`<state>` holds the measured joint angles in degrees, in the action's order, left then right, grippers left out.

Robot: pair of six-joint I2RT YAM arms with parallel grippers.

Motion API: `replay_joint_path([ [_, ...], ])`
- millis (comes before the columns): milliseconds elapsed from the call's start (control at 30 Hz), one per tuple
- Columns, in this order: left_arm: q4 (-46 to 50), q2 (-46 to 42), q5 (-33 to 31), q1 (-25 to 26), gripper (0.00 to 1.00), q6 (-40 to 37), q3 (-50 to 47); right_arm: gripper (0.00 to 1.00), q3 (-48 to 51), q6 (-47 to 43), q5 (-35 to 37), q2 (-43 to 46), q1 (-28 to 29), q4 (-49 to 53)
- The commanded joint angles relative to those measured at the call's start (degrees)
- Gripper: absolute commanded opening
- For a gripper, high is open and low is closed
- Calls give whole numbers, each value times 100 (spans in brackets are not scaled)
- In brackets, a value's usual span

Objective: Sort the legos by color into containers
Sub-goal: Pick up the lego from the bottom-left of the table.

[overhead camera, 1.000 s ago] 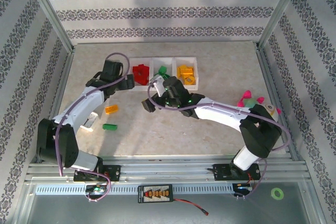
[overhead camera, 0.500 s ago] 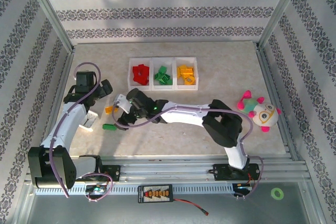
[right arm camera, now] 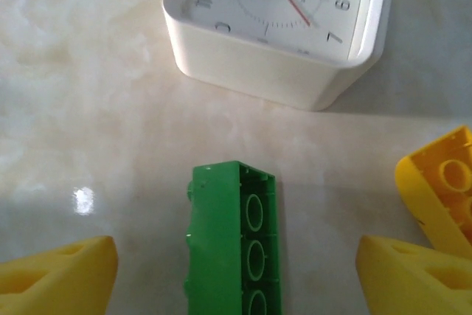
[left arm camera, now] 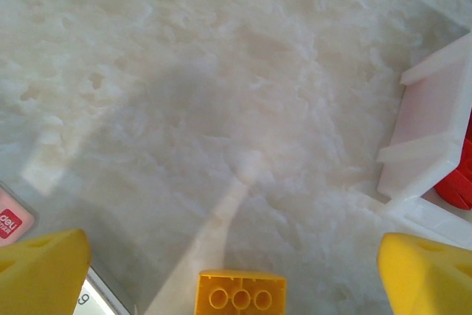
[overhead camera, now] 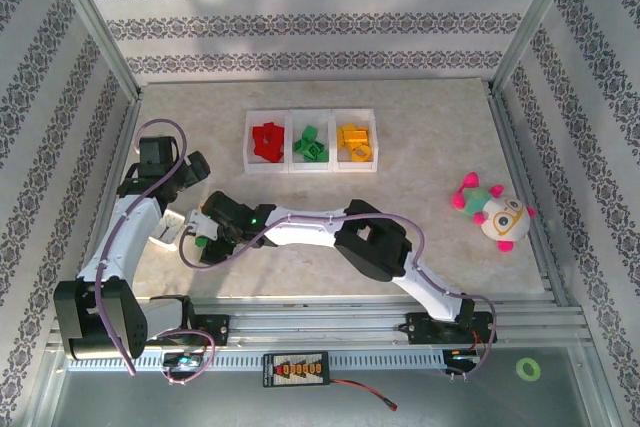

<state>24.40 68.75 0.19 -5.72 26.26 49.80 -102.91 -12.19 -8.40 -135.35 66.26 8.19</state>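
I am the right gripper (right arm camera: 234, 278), and my step is picking up the small green studded plastic brick (right arm camera: 232, 241). It lies on its side straight between my yellow fingertips (right arm camera: 55, 274), with its hollow underside facing my wrist camera. My jaws stand wide apart with bare table on both sides of the brick, so I hold nothing yet.

To do this well, I should come down until my pads are level with the brick's long flanks. I should stay centred so both pads meet it together and don't flick it sideways. The brick is narrow and smooth, so I judge that a low, square pinch is safer than catching its top edge.

Two things crowd me. A white square plastic clock (right arm camera: 273, 27) sits just ahead of my tips, and an orange-yellow studded brick (right arm camera: 442, 182) is beside my right finger. I must close without dragging that one in.

The row of three white translucent square bins (overhead camera: 289, 127) is well away, ahead and to my right.

The left gripper (left arm camera: 236, 278) is fully open and empty, and the orange-yellow brick sits just under its tips.

A second ago I was up by the middle bin. Since then I have swung back across the table and my jaws have begun to narrow. The left arm has drawn away from the red bin.
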Motion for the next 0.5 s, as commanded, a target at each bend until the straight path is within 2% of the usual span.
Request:
replay_joint_path([
  [0, 21, -72, 116, -123, 99, 129, -101, 76, -336, -41, 164, -236, -5, 170],
  [167, -5, -46, 185, -158, 99, 91, -94, 50, -346, 32, 125, -252, -7, 204],
  [367, -61, -9, 320, -159, 99, -2, -102, 27, -146, 114, 137, -28, -26, 173],
  [467, -76, -26, 353, -158, 99, -118, -104, 25, 46, 171, 150, 173, -44, 100],
])
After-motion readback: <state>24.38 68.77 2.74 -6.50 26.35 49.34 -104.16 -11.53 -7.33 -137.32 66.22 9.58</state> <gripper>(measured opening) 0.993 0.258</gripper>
